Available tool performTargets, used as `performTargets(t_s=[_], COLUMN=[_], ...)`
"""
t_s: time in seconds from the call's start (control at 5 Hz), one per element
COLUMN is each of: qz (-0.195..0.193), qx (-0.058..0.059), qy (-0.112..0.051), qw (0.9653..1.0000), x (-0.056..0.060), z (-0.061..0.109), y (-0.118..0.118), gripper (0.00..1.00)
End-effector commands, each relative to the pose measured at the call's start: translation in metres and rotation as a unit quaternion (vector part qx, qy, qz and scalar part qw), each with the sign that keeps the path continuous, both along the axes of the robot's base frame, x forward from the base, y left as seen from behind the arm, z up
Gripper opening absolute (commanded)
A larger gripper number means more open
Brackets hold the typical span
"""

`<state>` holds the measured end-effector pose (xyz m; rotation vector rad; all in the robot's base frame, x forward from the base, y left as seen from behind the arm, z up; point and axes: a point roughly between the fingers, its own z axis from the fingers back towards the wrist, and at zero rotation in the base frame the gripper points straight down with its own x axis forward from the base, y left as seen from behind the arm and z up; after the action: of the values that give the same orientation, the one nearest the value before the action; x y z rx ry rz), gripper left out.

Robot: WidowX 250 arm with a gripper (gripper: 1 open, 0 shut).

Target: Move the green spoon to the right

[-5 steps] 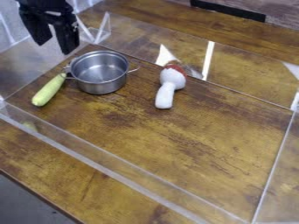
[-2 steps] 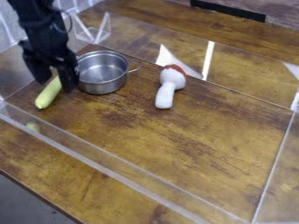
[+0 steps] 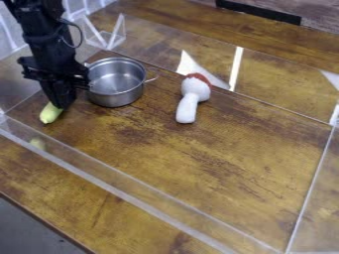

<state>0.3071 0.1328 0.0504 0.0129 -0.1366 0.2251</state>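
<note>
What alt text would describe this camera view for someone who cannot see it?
A black robot gripper points down, closed on a green spoon lying on a wooden table, left of a steel pot and a white mushroom-shaped item.

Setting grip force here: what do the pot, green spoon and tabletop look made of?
The pot looks like steel: shiny grey, bright reflections. The green spoon is probably plastic: smooth, matte yellow-green, only its end showing. The tabletop looks like wood or wood-look laminate: dark brown grain, slight sheen.

Dark wooden table [image 3: 199, 169] fenced by low clear plastic walls [image 3: 159, 210] catching glare.
</note>
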Motion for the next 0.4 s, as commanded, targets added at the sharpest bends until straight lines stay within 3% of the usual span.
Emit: performTargets(t_s=[0.0,0.2], qz=[-0.029,-0.05], qx=[0.007,0.004], qy=[-0.046,-0.068], qw=[0.9985,0.9964], x=[0.008,0.009], z=[0.045,0.075], y=[-0.01,-0.017], gripper=[0.0,0.0])
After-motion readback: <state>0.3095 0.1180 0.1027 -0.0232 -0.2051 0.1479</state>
